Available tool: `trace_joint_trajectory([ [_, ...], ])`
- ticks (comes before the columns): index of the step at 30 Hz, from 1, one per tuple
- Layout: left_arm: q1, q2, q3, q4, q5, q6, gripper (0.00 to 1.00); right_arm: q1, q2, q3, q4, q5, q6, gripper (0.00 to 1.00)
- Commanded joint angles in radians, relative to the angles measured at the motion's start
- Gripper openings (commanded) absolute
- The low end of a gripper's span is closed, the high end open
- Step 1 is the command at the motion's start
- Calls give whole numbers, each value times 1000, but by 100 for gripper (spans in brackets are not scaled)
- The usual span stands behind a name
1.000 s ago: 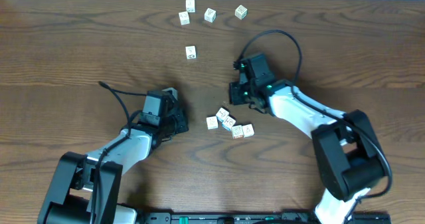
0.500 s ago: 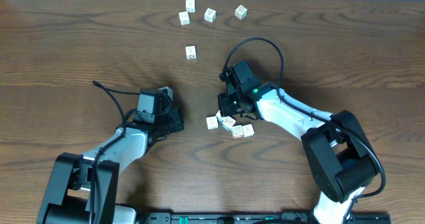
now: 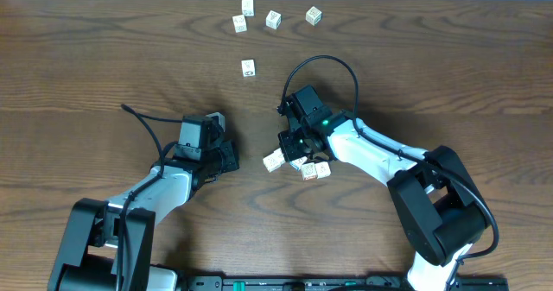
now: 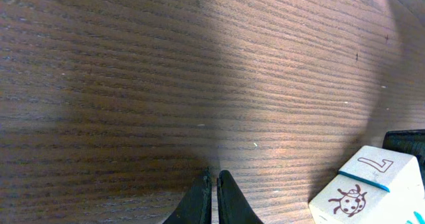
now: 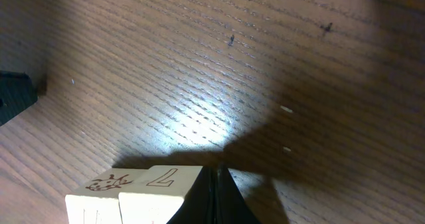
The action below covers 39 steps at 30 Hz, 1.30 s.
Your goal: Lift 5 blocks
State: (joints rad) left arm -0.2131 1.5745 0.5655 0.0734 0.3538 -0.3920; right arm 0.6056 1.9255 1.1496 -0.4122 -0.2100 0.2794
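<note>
Moved since a second ago: the right gripper [image 3: 290, 146] has been brought from clear of the cluster to directly over it. The ladybird block [image 3: 273, 160] has been pushed slightly outward, toward the left gripper [image 3: 230, 157], which is nearly unchanged.

Orientation: the ladybird block is a cube, so no long axis can be given. It is seen skewed to the grain of the table [image 3: 104, 66], one corner turned toward the left jaws. Three more blocks [image 3: 309, 172] lie in a touching group just in front of the right jaws. The far blocks [image 3: 273, 19] are scattered well beyond both jaw sets.

Views compared: only the overhead view shows the cluster whole, but there the right fingertips are hidden under the gripper body. Printed faces are legible only from the wrists. In the left wrist view the ladybird block [image 4: 368, 191] shows a ladybird on top and touches a block with a "7", to the right of the left gripper [image 4: 214, 196], apart from it. In the right wrist view the "7" block [image 5: 143, 194] lies against the left side of the right gripper [image 5: 216, 194].

Jaws: both pairs are pressed fully together, nothing between them.
</note>
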Motion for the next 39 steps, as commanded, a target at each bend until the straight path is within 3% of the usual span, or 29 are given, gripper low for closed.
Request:
trace_joint_trajectory([
  [1, 8, 10, -3, -21, -33, 18, 7, 8, 12, 14, -3, 11, -15, 1],
  [14, 8, 10, -3, -28, -32, 18, 7, 20, 12, 14, -59, 19, -15, 1],
  [20, 8, 10, -3, -28, -32, 18, 7, 16, 12, 15, 2, 116, -34, 1],
  [39, 8, 10, -3, -28, -33, 18, 7, 20, 12, 90, 69, 61, -108, 1],
])
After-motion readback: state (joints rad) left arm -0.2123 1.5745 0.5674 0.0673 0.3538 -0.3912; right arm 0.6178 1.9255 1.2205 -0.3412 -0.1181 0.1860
